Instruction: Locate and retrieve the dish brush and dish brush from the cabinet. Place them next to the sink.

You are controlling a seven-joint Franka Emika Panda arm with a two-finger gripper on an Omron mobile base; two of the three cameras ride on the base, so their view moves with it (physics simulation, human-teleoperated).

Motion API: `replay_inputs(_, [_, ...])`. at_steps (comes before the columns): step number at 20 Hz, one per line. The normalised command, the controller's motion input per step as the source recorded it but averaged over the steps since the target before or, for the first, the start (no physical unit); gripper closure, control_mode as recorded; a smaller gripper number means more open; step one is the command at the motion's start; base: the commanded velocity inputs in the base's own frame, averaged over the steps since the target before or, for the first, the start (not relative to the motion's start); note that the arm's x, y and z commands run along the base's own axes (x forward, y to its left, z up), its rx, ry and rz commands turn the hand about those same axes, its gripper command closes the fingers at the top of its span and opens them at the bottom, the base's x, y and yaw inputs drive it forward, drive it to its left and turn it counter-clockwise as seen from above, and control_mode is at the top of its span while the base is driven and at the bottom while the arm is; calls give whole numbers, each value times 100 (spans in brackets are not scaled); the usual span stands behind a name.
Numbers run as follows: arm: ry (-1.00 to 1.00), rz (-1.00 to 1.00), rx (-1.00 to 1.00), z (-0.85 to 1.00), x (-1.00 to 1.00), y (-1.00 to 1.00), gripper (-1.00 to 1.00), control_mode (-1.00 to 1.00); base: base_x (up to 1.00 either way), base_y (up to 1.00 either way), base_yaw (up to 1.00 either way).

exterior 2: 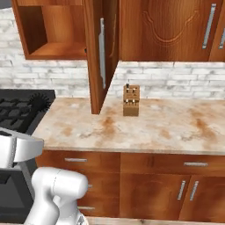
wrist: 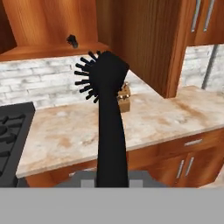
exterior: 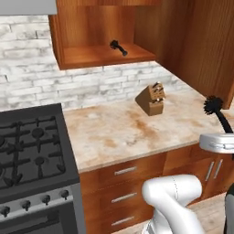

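Fingers grip one dish brush (wrist: pixel 110 127) — the other brush (exterior: pixel 118 47) lies in the cabinet (exterior: pixel 98 55); no writing legible.

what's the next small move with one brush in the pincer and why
Probably carry the held dish brush along the counter toward the sink, which is out of view. The pincer seems shut on its handle, clear of the cabinet, where the second dish brush waits on the shelf.
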Motion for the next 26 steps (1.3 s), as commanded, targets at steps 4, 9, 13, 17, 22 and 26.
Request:
replay_inputs(4, [0, 0, 0, 0, 0, 0, 100, 100, -59, 3, -34])
replay_inputs(9, [0, 0, 0, 0, 0, 0, 100, 100, -63, 1, -31])
replay_inputs(13, [0, 0, 0, 0, 0, 0, 100, 100, -45, 0, -33])
replay_inputs(17, [0, 0, 0, 0, 0, 0, 100, 100, -5, 0, -37])
replay_inputs(22, [0, 0, 0, 0, 0, 0, 100, 100, 0, 0, -46])
replay_inputs(26, [0, 0, 0, 0, 0, 0, 100, 100, 0, 0, -48])
